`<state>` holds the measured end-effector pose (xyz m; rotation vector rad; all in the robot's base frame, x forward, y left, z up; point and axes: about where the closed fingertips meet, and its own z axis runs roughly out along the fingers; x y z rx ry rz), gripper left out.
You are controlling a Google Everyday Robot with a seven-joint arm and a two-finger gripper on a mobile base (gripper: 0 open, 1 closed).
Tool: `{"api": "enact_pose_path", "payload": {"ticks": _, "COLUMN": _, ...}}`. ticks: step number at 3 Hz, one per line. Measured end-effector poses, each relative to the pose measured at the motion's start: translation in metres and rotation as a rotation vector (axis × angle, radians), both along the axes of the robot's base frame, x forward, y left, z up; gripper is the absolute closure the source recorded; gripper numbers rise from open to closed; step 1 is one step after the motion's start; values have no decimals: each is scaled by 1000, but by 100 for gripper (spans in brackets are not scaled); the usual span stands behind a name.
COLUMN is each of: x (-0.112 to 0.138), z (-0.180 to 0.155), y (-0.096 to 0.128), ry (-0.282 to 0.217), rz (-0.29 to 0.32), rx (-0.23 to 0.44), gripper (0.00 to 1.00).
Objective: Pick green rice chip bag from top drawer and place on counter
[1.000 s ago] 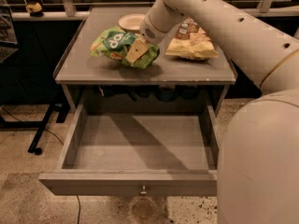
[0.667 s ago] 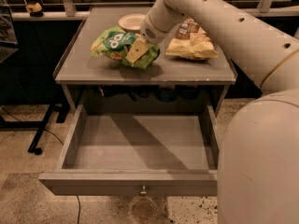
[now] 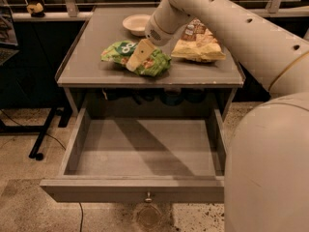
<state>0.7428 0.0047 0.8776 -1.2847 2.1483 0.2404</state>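
- Camera view: a flat grey rectangular counter (image 3: 96,37) tops a grey cabinet, with slightly raised side edges; below it the wide shallow grey top drawer (image 3: 96,190) stands pulled out towards the camera; its flat front panel carries a small central metal knob (image 3: 148,197)
- The crinkly bright green rice chip bag (image 3: 157,63) lies on the counter, near its front edge and a little left of the middle; a dark green oval with white letters shows on its left end; the bag is out of the drawer
- The cream-coloured two-finger gripper (image 3: 137,56) is down on the middle of the green bag, touching its top; it reaches in from the upper right; it is open and has let go of the bag
- The thick cream robot arm (image 3: 217,18) runs from the gripper up and across to the right; the rounded cream robot body (image 3: 270,168) fills the lower right corner and hides the drawer's right front corner
- A larger yellow-and-brown chip bag (image 3: 198,45) lies on the counter just right of the green bag, partly behind the arm
- A shallow pale round bowl (image 3: 136,23) sits further back on the counter, behind the green bag and apart from it
- A speckled beige floor (image 3: 29,187) lies under the cabinet; a black metal stand leg (image 3: 43,134) slants to the left of the drawer
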Motion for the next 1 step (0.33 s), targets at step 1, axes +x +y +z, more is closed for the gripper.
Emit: {"api": "enact_pose_path", "payload": {"ticks": 1, "x": 0, "z": 0, "y": 0, "ry": 0, "rz": 0, "rx": 0, "gripper": 0}}
